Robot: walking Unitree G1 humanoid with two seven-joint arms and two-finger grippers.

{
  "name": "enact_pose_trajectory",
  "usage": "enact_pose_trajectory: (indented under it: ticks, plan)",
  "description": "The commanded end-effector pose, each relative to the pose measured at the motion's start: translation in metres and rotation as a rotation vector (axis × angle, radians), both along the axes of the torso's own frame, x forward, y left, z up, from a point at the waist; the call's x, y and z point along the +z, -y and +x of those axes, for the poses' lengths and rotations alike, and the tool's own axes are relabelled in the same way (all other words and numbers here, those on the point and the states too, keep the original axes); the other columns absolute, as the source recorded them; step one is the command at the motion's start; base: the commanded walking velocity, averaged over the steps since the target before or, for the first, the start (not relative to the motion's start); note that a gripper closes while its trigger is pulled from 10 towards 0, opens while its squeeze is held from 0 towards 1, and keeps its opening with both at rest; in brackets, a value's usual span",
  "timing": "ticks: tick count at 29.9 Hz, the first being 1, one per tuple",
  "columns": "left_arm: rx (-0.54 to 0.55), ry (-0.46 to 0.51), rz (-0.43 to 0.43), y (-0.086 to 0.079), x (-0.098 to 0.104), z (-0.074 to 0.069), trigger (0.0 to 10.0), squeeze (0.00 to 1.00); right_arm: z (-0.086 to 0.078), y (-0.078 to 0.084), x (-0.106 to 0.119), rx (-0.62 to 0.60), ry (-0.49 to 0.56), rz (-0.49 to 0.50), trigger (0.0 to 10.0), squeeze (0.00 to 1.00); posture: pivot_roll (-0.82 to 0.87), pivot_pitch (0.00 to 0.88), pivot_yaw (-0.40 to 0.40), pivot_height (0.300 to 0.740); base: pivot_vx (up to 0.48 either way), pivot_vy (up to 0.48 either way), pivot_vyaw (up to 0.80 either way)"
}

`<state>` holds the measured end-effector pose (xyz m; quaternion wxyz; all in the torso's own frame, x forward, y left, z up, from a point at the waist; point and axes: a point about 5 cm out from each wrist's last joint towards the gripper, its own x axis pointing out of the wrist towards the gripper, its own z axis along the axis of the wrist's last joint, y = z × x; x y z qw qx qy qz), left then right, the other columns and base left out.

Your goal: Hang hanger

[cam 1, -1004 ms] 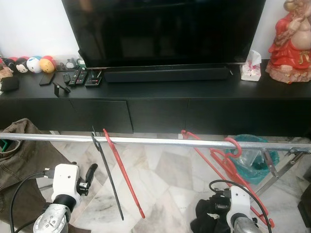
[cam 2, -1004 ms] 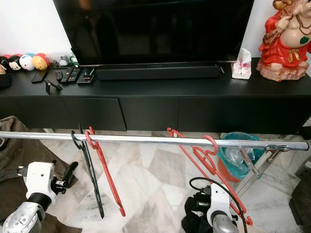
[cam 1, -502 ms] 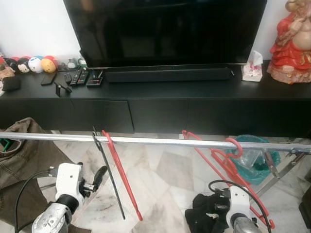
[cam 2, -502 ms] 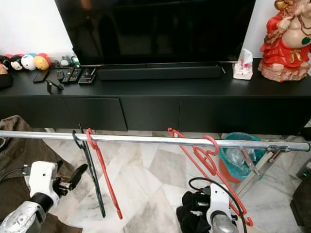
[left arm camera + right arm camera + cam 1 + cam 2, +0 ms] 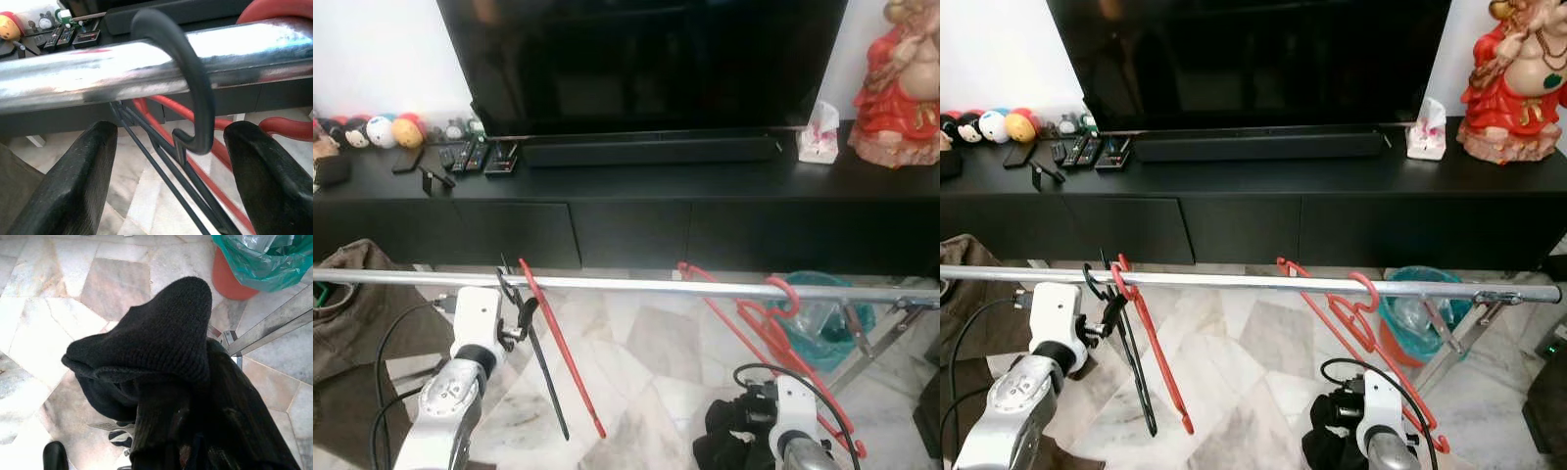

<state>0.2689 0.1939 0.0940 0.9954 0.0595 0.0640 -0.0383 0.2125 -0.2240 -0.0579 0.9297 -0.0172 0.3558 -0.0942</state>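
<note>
A black hanger (image 5: 537, 357) hangs by its hook (image 5: 188, 73) on the silver rail (image 5: 646, 286), with a red hanger (image 5: 563, 362) right beside it. My left gripper (image 5: 171, 137) is raised just under the rail and open. Its fingers (image 5: 83, 181) stand on either side of the black hanger's neck without touching it. More red hangers (image 5: 769, 328) hang tilted towards the rail's right end. My right gripper (image 5: 780, 408) stays low near the floor, shut on a black knit garment (image 5: 156, 347) that drapes over its fingers.
Behind the rail runs a long black TV cabinet (image 5: 636, 211) with a TV, remotes (image 5: 470, 157), plush toys, a tissue box (image 5: 819, 132) and a red statue (image 5: 901, 83). An orange bin with a green bag (image 5: 822, 313) stands under the rail's right end. Brown cloth (image 5: 347, 313) lies on the left.
My left arm has moved a short way across and slightly up, bringing its open gripper around the black hanger's neck. The right arm and its garment have stayed put.
</note>
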Motion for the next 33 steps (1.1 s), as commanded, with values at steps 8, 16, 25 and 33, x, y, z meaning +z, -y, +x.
enact_pose_trajectory:
  ticks: [8, 16, 25, 33]
  plan:
    - [0.057, -0.061, 0.062, -0.0032, -0.0089, 0.0040, 10.0, 0.00, 0.0039, -0.0018, 0.0021, 0.001, 0.015, 0.004, 10.0, 0.00, 0.01, 0.000, 0.078, 0.740, 0.000, 0.000, 0.00]
    - [0.050, -0.083, 0.085, -0.0036, -0.0096, 0.0025, 10.0, 0.00, 0.0039, -0.0024, 0.0019, 0.003, 0.013, 0.006, 10.0, 0.00, 0.01, 0.000, 0.078, 0.740, 0.000, 0.000, 0.00]
    - [0.122, -0.144, 0.171, -0.0093, -0.0117, 0.0068, 10.0, 0.00, 0.0041, -0.0027, 0.0020, 0.006, 0.013, 0.006, 10.0, 0.00, 0.01, 0.000, 0.076, 0.740, 0.000, 0.000, 0.00]
    - [0.132, -0.157, 0.178, -0.0078, -0.0109, 0.0097, 10.0, 0.00, 0.0043, -0.0033, 0.0019, 0.007, 0.013, 0.008, 10.0, 0.00, 0.01, 0.000, 0.077, 0.740, 0.000, 0.000, 0.00]
